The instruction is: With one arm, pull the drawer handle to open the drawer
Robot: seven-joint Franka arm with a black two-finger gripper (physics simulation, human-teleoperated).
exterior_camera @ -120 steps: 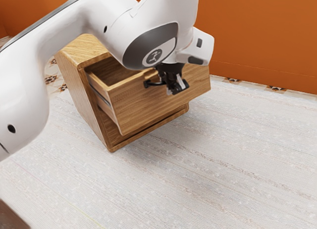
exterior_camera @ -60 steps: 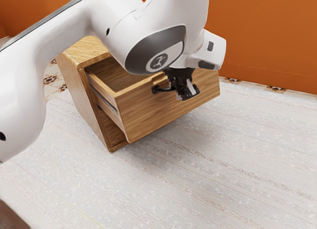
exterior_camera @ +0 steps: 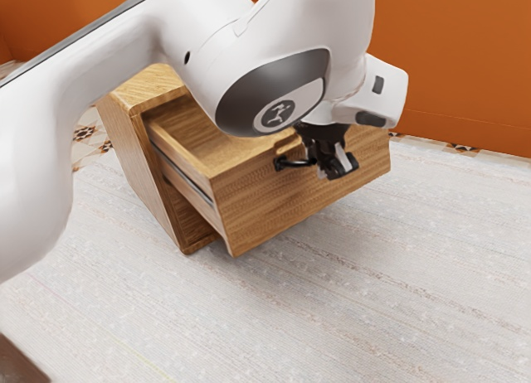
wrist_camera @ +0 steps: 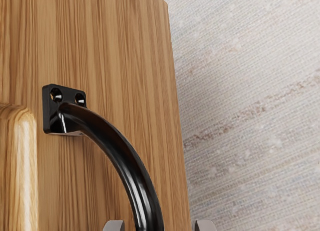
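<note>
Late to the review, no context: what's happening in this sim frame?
A single Franka arm is working a wooden cabinet that sits on a pale table. Its gripper is at the black handle of the drawer, placed as for a pull. The drawer stands well out of the cabinet. Whether the gripper is clamped on the handle is not clear.

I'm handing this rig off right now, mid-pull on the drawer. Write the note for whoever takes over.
Gripper: at the black handle on the drawer front; whether it is clamped on it cannot be told.
Drawer: pulled well out of the wooden cabinet, with its rail showing along the side.
Done: reach and a good part of the pull.
Left: judge whether it is open enough, pull a little further if not, then let go.
</note>
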